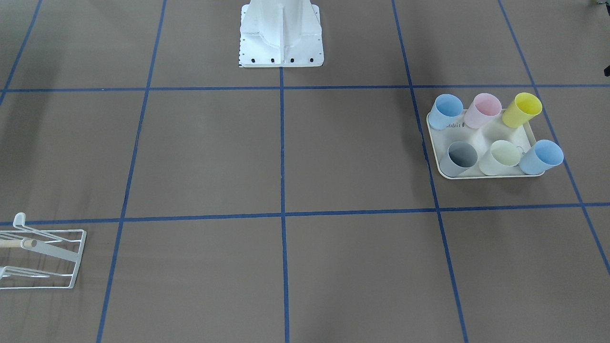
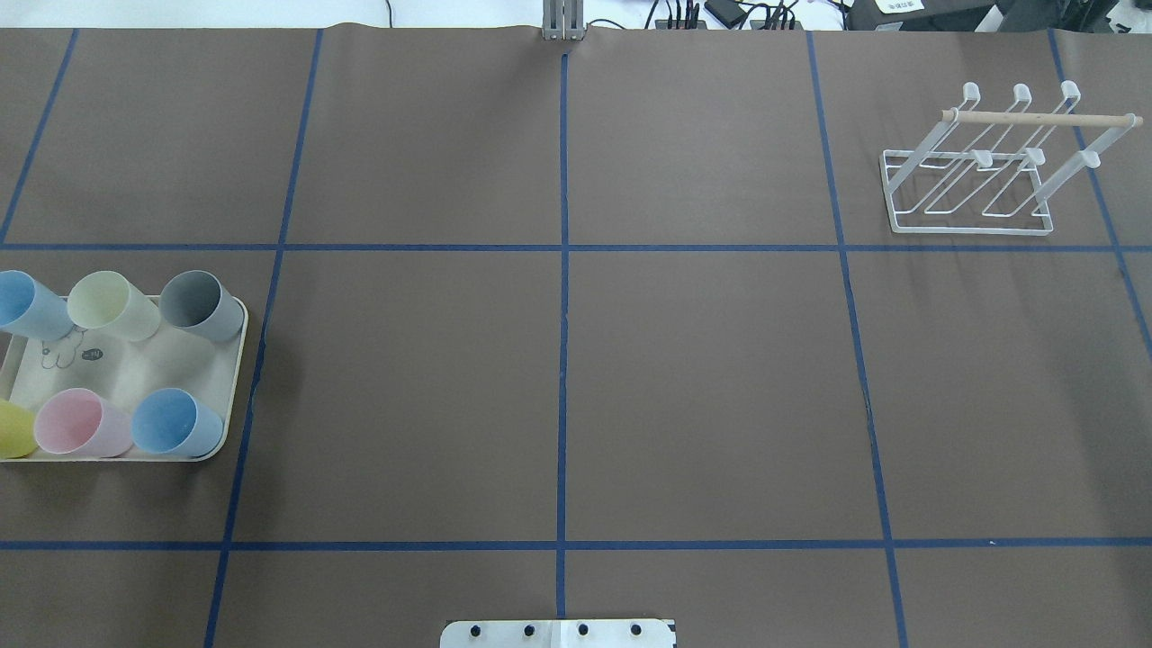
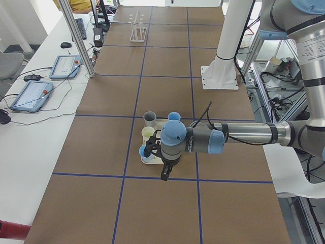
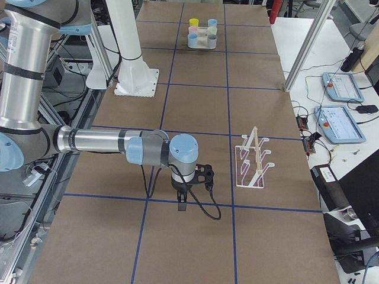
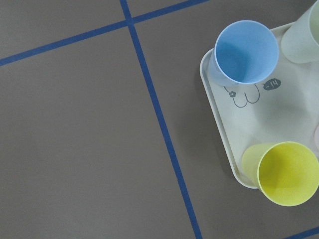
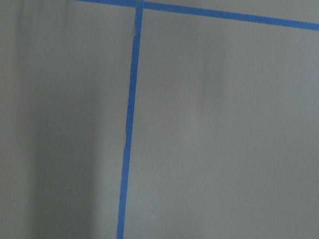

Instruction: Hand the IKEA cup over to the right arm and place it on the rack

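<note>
Though hung above the edge of the tray [image 2: 135, 364], the left hand [image 3: 165, 174] is empty; cannot tell its opening. Also empty is the right hand [image 4: 181, 204], poised over bare bench [image 2: 702, 378] near the rack [image 2: 976, 184]; cannot tell its opening either. Find six IKEA cups [image 1: 482, 110] upright on the tray at the left end, well apart from the rack at far right. Expect light, stiff, thin plastic, smooth and tapered, apt to slip or tip. Pinch the rim wall of the blue cup [image 5: 245, 52] or yellow cup [image 5: 288, 172], leaving the body free.
</note>
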Tool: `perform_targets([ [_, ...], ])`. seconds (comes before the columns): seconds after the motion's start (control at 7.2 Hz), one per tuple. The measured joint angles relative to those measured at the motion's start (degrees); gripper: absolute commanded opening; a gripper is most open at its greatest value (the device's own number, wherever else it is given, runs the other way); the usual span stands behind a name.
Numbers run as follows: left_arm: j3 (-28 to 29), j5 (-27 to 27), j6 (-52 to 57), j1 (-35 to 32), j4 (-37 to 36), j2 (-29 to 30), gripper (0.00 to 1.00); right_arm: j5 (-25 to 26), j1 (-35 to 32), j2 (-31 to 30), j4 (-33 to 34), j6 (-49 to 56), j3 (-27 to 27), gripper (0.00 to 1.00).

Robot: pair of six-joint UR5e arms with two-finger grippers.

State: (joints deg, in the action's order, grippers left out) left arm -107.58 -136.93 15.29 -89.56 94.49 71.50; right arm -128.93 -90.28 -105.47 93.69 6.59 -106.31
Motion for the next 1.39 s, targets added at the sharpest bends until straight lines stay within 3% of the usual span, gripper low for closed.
perform_targets([
  [0.97,-5.34,0.28,0.07,0.09,-0.06,0.29,1.0,-0.8,0.02,0.12,0.12,0.16,-1.24,1.0],
  [1.39,-7.4,0.53,-0.18,0.17,-0.19,2.91,1.0,-3.78,0.02,0.35,-2.06,-0.32,-5.31,1.0],
])
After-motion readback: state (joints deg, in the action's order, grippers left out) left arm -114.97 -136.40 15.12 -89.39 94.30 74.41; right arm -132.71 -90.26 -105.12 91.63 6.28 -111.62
